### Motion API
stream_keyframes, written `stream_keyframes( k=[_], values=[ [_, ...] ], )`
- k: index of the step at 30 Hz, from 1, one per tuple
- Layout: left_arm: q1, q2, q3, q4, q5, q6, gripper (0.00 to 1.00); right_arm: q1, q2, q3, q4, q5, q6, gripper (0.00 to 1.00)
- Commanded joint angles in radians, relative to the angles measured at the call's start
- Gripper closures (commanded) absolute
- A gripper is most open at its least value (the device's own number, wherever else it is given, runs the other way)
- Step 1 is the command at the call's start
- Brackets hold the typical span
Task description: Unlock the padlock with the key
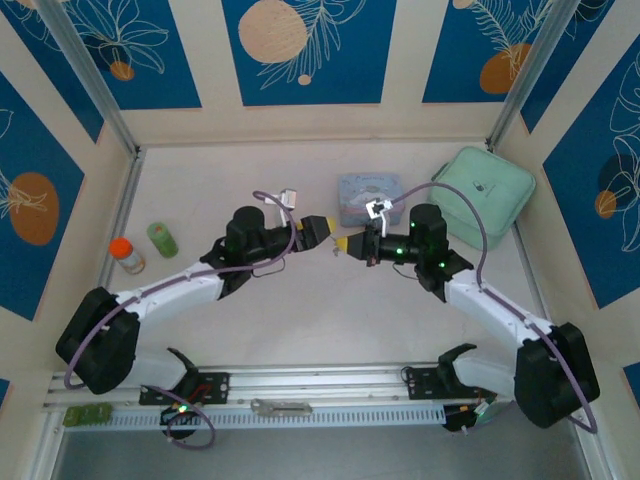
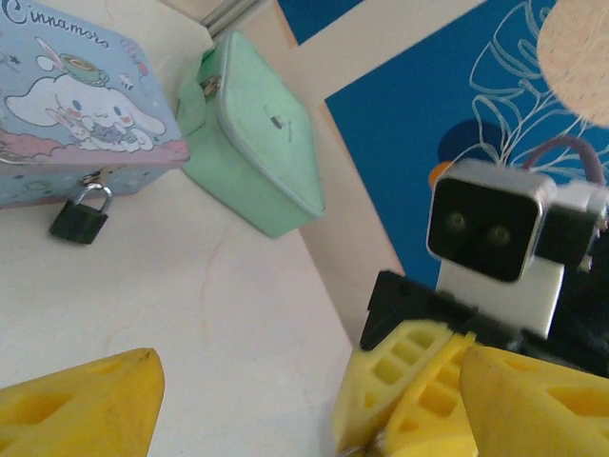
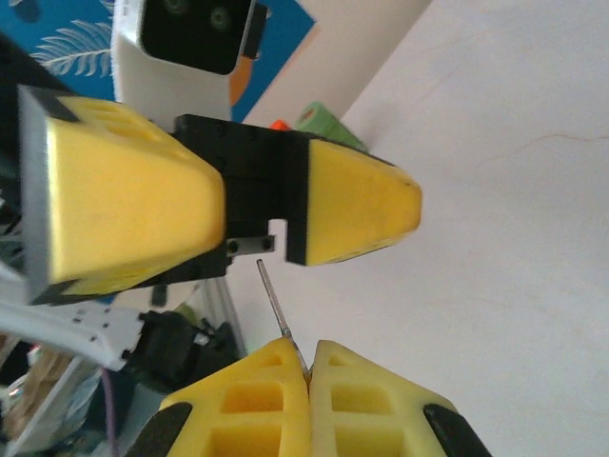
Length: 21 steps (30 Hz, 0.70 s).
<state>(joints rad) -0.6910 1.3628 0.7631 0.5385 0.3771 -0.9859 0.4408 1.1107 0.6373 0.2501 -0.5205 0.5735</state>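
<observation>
Logging pale-blue tin [image 2: 76, 105] lettered "Cinnamoro…", small black padlock [image 2: 78, 217] at its front; we note right gripper [image 3: 309, 381] clamped on thin silvery key [image 3: 278, 305], left gripper [image 1: 322, 233] jaws apart.

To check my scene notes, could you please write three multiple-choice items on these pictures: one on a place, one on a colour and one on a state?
1. Where is the padlock?
A) hooked on the front clasp of the cartoon tin
B) lying flat on top of the tin
C) shut inside the tin

2. What colour is the zip case?
A) red
B) mint green
C) black

3. How is the right gripper?
A) wide open
B) shut on the padlock
C) shut on the key

Answers:
1 A, its shackle passes through the clasp.
2 B, the case is plainly pale green.
3 C, the fingers meet on a thin metal shaft.
</observation>
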Motion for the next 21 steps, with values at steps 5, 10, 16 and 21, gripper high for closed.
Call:
stream_keyframes(
  k=[5,10,16,21],
  values=[
    [-0.04,0.039,0.028,-0.053,-0.168,-0.266,0.31,0.167,-0.122,-0.001,-0.14,0.624,-0.343,1.0],
    [-0.066,0.043,0.079,-0.108,-0.19,-0.304,0.35,0.245,-0.059,0.036,-0.145,0.766,-0.518,1.0],
    [-0.074,0.003,0.075,-0.149,-0.237,-0.309,0.37,0.308,-0.029,0.027,-0.073,0.861,-0.622,1.0],
    [-0.078,0.006,0.064,-0.139,-0.233,-0.328,0.41,0.347,-0.012,0.017,-0.014,0.919,-0.67,1.0]
  ],
)
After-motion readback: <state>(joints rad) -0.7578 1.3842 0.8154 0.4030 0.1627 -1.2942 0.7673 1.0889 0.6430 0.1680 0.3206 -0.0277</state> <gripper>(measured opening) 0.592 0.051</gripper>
